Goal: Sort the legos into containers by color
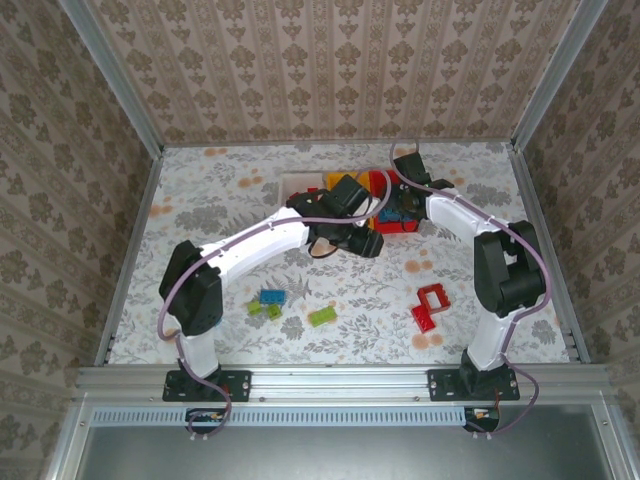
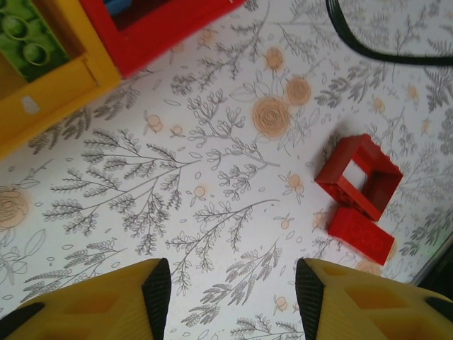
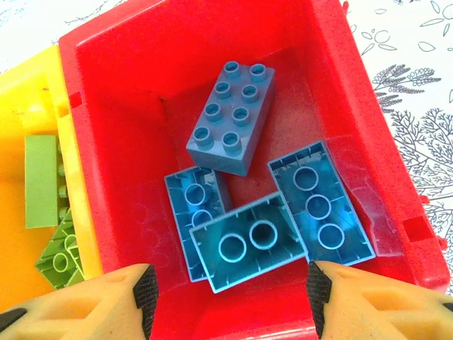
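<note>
My right gripper (image 3: 230, 294) hangs open over the red bin (image 3: 354, 85), with nothing between its fingers. In that bin lie several blue bricks (image 3: 248, 244), one of them studs up (image 3: 230, 117). The yellow-orange bin (image 3: 28, 106) beside it holds lime green bricks (image 3: 41, 180). My left gripper (image 2: 233, 294) is open and empty above bare table, in front of the bins. To its right lie a red square frame (image 2: 361, 173) and a red brick (image 2: 361, 234). In the top view a blue brick (image 1: 271, 297) and green bricks (image 1: 322, 316) lie on the near table.
The white bin (image 1: 297, 183) stands at the left end of the row, partly behind my left arm (image 1: 270, 240). A black cable (image 2: 382, 42) runs over the table beyond the red frame. Metal rails (image 1: 130, 250) and patterned walls close in the table.
</note>
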You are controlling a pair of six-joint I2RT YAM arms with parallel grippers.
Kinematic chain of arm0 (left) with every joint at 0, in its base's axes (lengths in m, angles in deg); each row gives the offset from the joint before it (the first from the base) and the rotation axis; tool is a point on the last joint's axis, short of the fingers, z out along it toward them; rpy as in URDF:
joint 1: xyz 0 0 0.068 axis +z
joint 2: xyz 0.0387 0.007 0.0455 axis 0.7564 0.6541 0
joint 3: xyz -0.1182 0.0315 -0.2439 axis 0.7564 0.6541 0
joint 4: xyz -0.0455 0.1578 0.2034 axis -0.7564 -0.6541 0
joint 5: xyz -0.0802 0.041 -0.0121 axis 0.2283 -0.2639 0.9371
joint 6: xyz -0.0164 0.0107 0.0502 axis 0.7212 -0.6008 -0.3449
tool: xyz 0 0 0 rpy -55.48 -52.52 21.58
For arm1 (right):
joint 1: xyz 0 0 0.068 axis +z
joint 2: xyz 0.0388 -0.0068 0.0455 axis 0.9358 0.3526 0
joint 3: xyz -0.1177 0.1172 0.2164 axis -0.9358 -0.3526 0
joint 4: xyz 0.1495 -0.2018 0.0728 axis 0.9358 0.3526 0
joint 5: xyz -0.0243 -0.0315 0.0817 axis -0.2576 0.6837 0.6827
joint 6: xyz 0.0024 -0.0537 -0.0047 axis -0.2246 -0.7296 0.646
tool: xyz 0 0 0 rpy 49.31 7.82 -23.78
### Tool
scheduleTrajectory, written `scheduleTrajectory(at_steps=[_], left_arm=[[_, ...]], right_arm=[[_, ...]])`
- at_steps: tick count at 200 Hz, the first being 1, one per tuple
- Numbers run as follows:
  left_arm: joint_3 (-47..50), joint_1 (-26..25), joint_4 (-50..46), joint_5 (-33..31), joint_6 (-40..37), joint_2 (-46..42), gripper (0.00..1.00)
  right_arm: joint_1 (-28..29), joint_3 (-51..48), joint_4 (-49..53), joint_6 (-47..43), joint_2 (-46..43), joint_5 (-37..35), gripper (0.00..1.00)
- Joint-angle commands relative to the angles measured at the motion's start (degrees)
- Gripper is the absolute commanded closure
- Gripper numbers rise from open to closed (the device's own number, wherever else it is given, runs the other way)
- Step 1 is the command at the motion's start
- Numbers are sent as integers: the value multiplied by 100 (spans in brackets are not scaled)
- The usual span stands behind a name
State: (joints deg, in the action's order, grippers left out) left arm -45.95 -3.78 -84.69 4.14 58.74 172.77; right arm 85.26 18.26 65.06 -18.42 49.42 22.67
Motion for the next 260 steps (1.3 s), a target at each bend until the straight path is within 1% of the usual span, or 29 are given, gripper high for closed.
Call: scheduleTrajectory(at_steps=[1, 27, 55, 68, 83, 93, 128, 157, 177, 197, 212, 229, 260], left_arm=[[6, -178, -124, 248, -511, 42, 46], [-93, -542, -209, 539, -1045, 251, 42], [-390, -1059, -468, 567, -1490, 733, 38], [-560, -1280, -528, 420, -1524, 977, 37], [-781, -1493, -494, 254, -1480, 1227, 34], [-981, -1615, -487, -19, -1397, 1414, 32], [-1795, -1756, -542, -828, -1197, 2043, 32], [-2527, -1739, -704, -1143, -1399, 2582, 35], [-2971, -1680, -794, -1236, -1456, 2928, 37], [-3136, -1540, -740, -1116, -1354, 3124, 41], [-3236, -1508, -691, -1009, -1359, 3216, 44], [-3338, -1484, -600, -840, -1299, 3340, 47], [-3558, -1553, -529, -669, -1242, 3571, 48]], right_arm=[[1, -5, 149, -157, -681, -231, 40], [-13, -202, 367, -536, -1421, -671, 40], [-134, -638, 793, -676, -2418, -1057, 38], [-188, -879, 937, -628, -3010, -1294, 35], [-285, -1093, 1358, -527, -3568, -1496, 33], [-372, -1198, 1585, -424, -3884, -1626, 32], [-547, -1450, 2026, -216, -4820, -1909, 31], [-704, -1458, 2450, -98, -5226, -1887, 31], [-917, -1251, 3120, 339, -5359, -1725, 32], [-1124, -990, 3787, 806, -5416, -1458, 33], [-1194, -867, 4073, 992, -5473, -1241, 34], [-1210, -814, 4257, 1075, -5554, -1107, 34], [-1225, -848, 4361, 1045, -5605, -994, 34]])
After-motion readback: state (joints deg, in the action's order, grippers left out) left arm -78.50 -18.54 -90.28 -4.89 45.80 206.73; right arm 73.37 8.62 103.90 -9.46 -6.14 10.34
